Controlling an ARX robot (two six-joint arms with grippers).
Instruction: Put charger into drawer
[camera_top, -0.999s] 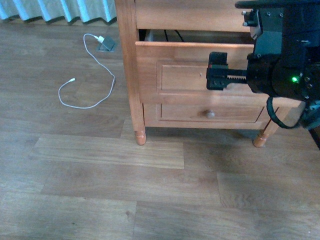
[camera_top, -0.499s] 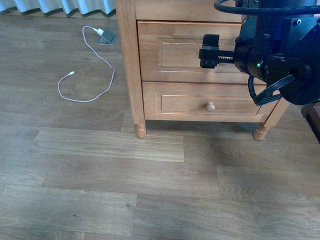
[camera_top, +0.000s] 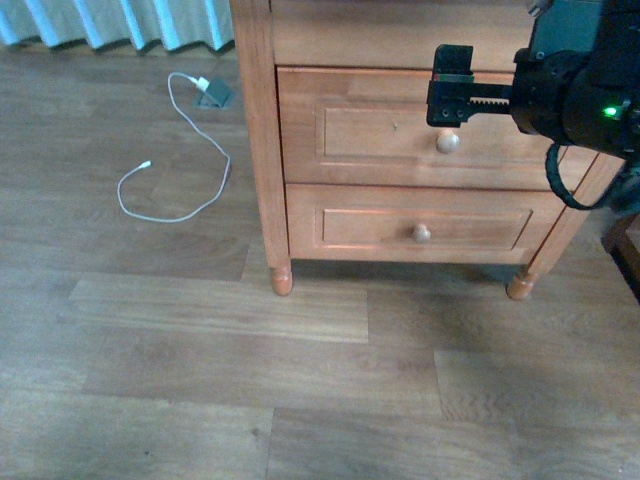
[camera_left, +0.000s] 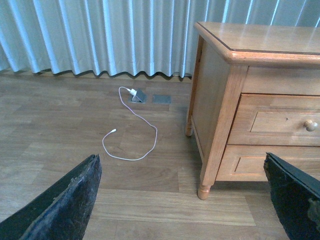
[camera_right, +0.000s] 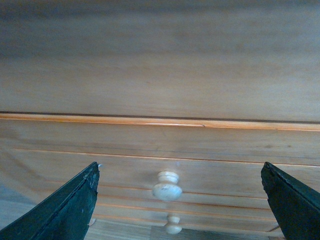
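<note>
Honey wood drawer (camera_top: 420, 128) fully shut, front flush with cabinet (camera_left: 220, 90). Charger not visible anywhere; likely inside drawer, cannot confirm. Right gripper (camera_right: 177, 200) hangs just above drawer's pale knob (camera_top: 448, 142), jaws wide apart, empty. Left gripper (camera_left: 185, 195) parked off cabinet's left, jaws spread, empty. White cable (camera_top: 180, 150) on floor left of cabinet.

Right arm (camera_top: 575, 85) fills the upper right of the front frame: chunky black housing, one small green LED lit on it, and a black cable looping out underneath. The gripper (camera_top: 450, 85) has a toothed black rail running to a boxy black finger block. In both wrist shots the fingers (camera_left: 60, 207) are matte black wedges in the bottom corners, scuffed and dusty.
</note>
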